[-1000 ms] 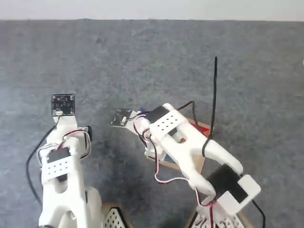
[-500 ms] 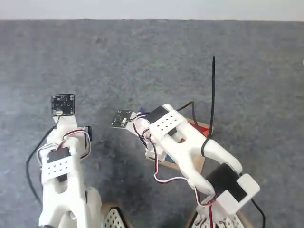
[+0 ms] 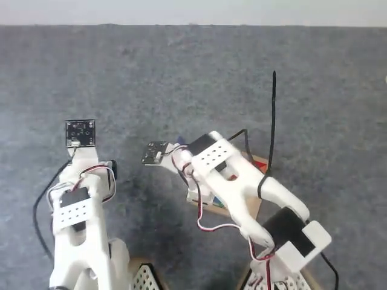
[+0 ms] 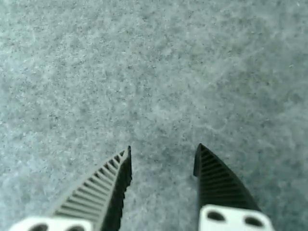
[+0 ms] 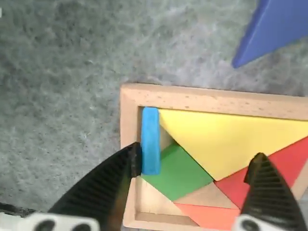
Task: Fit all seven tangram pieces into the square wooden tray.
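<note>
Grey carpet (image 5: pixel 57 72) w/ tray (image 5: pixel 192 98) under wide-apart right tool (image 5: pixel 197 156); lt-blue piece (image 5: pixel 150 139) on edge at one fingertip (image 5: pixel 127 161)

Smooth pale wooden tray (image 5: pixel 202 100), matt tangram pieces (image 5: pixel 226 139) — all on rough, fuzzy felt cloth (image 5: pixel 62 57).

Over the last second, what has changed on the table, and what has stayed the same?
The right arm shifted slightly over the wooden tray. In the high view its wrist came a little toward the far side. The right gripper opened wide and seems to have let go of the light-blue piece. The left arm and the tray stayed where they were.
</note>
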You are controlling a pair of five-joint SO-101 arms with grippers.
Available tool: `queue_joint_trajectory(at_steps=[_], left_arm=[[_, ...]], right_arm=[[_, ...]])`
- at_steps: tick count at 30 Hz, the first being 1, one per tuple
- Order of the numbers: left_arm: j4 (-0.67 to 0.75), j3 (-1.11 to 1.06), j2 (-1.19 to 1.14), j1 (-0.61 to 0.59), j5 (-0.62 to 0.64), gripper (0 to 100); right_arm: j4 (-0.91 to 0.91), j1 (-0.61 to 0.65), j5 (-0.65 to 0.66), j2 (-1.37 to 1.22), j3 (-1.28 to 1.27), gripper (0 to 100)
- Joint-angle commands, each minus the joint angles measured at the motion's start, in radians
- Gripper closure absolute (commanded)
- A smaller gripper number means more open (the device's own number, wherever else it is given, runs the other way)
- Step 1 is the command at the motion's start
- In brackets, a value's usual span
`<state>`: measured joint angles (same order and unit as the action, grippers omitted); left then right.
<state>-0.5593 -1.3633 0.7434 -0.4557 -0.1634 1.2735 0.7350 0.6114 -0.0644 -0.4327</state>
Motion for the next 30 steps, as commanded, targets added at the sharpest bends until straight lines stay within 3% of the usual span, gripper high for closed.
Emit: queue_joint_trajectory(at_steps=[1, 19, 30], left_arm=[[0.02, 0.041, 0.006, 0.002, 0.006, 79], [0.02, 0.041, 0.005, 0.003, 0.006, 79], [0.02, 0.041, 0.005, 0.003, 0.006, 79]], right_arm=[[-0.005, -0.084, 0.006, 0.013, 0.066, 65.5], [-0.087, -0.17, -0.049, 0.073, 0.126, 65.5], [-0.18, -0.211, -0.014, -0.108, 0.114, 65.6]])
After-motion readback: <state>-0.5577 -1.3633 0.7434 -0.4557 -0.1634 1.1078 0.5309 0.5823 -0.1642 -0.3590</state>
